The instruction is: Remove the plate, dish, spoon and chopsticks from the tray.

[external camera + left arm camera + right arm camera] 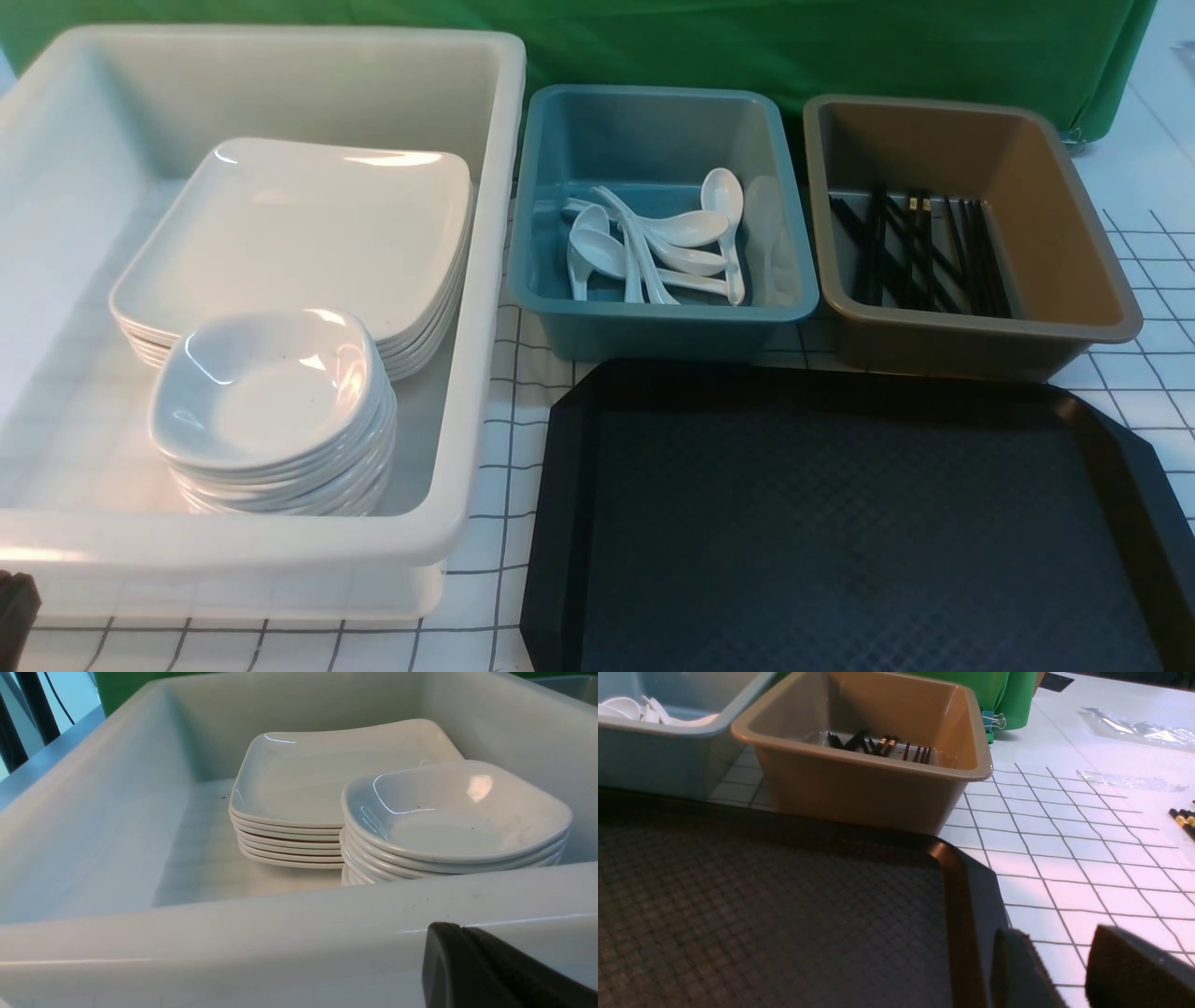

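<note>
The black tray (840,523) lies at the front right, and nothing rests on the part I see. Large white plates (299,224) are stacked in the white bin (485,280), with a stack of small dishes (271,387) in front of them. Several spoons (653,247) lie in the blue bin (653,327). Black chopsticks (920,252) lie in the brown bin (1074,233). My left gripper (460,927) is shut and holds nothing, just outside the white bin's near wall. My right gripper (1052,932) is open and empty, over the checked cloth by the tray's right corner (966,868).
A green curtain (747,37) hangs behind the bins. More black chopsticks (1183,819) lie on the checked cloth (1064,835) to the right of the tray. Clear plastic bags (1134,728) lie further back on the right.
</note>
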